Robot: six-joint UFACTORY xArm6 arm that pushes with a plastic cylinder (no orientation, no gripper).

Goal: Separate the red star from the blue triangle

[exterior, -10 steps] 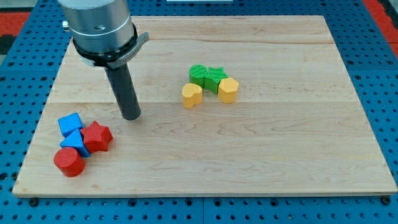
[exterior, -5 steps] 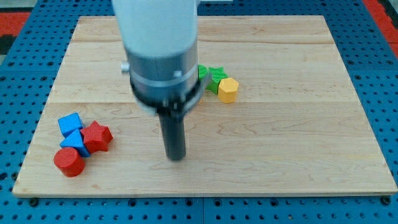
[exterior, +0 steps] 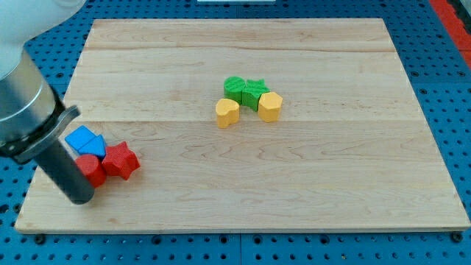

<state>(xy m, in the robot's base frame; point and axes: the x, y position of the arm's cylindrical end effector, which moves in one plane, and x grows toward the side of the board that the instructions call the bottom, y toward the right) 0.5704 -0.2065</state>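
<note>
The red star [exterior: 121, 160] lies near the board's lower left corner. Two blue blocks sit touching each other just up-left of it: a blue cube [exterior: 76, 138] and the blue triangle [exterior: 95, 146], whose corner meets the star. A red cylinder [exterior: 93, 170] lies against the star's left side, partly hidden by my rod. My tip [exterior: 81, 199] rests on the board just below-left of the red cylinder, at the left of this cluster. The arm's grey body covers the view's left edge.
A second cluster sits at the board's middle: a green cylinder [exterior: 234, 87], a green star [exterior: 255, 93], a yellow heart-like block [exterior: 227, 112] and a yellow hexagon [exterior: 270, 107]. The wooden board [exterior: 331, 177] lies on a blue pegboard.
My tip has swung from the board's middle to the lower left. The red cylinder moved up and right against the star. The star shifted slightly right; the blue blocks shifted up.
</note>
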